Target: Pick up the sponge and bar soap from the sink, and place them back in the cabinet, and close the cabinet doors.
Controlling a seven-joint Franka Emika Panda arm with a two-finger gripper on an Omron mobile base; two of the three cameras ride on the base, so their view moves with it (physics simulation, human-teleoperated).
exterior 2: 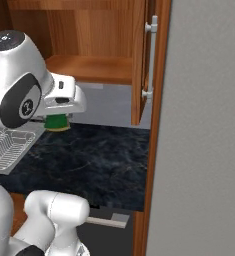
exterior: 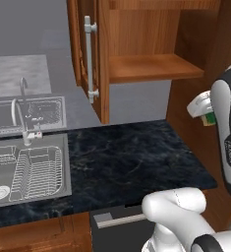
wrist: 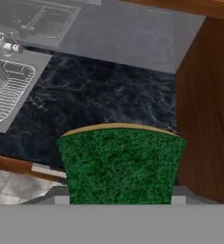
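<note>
The gripper (exterior 2: 56, 121) is clamped on the sponge (wrist: 121, 164), which it holds in the air above the dark marble counter (exterior: 131, 160). In the hand view the sponge's green face fills the lower middle, with its thin yellowish edge along the top; in the left base view a bit of green (exterior: 210, 118) shows under the white hand, close to the brown side wall at the right.

Below and to the left lies the sink (exterior: 65, 167), with a wire rack (exterior: 36, 172) in the basin and a round white drain (exterior: 0, 192). The faucet (exterior: 19, 118) stands at its back edge.

Above the counter the cabinet (exterior: 151, 66) is open, its wooden shelf bare. The left door (exterior: 90, 54) is swung out, silver bar handle facing the room; in the right base view the right door (exterior 2: 143, 65) also stands open. Under the counter edge a dark drawer (exterior: 118, 226) with a silver handle shows.
</note>
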